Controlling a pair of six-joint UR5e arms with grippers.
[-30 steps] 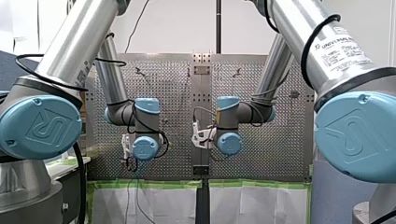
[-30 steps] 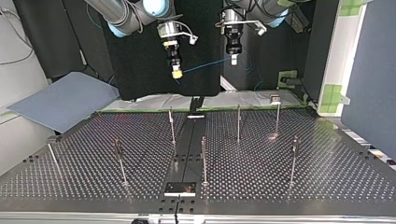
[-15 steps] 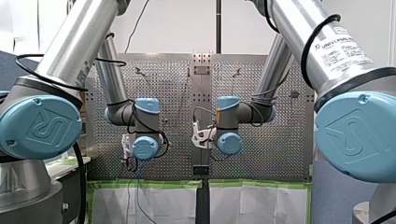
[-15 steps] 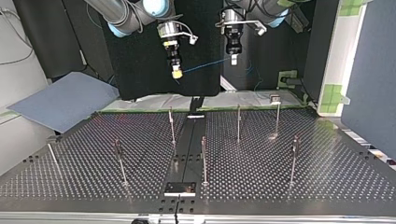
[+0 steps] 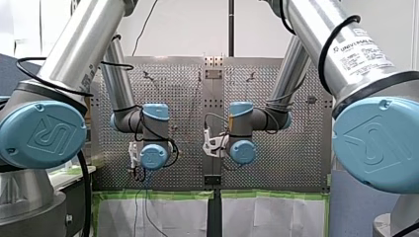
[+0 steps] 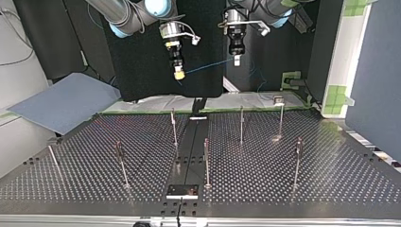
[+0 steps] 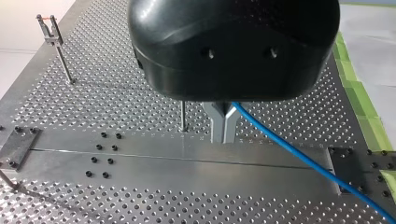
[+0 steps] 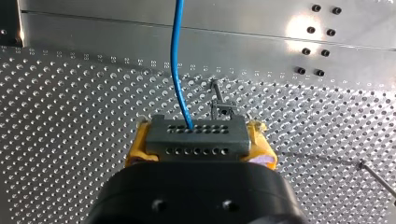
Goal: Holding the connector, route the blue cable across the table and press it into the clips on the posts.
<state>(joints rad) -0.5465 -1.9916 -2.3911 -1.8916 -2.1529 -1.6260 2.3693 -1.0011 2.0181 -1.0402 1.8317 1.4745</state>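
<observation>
Hanging high over the worktop [image 6: 331, 184], well above the posts [image 6: 241, 124]: blue cable [image 6: 210, 65] runs straight between both tools. My right tool [image 6: 178, 74] clamps the connector [image 8: 196, 139]; my left tool [image 7: 223, 125] is pinched together on the blue cable. Clips [image 6: 278, 100] lie below both

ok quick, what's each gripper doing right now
Left gripper: shut on the blue cable.
Right gripper: shut on the connector.

Yellow pads [image 8: 134, 145] of our right gripper [image 8: 200, 142] clamp the connector [image 8: 196, 134]; just beyond it, the blue cable [image 8: 176, 60] passes a post [image 8: 218, 100].
</observation>
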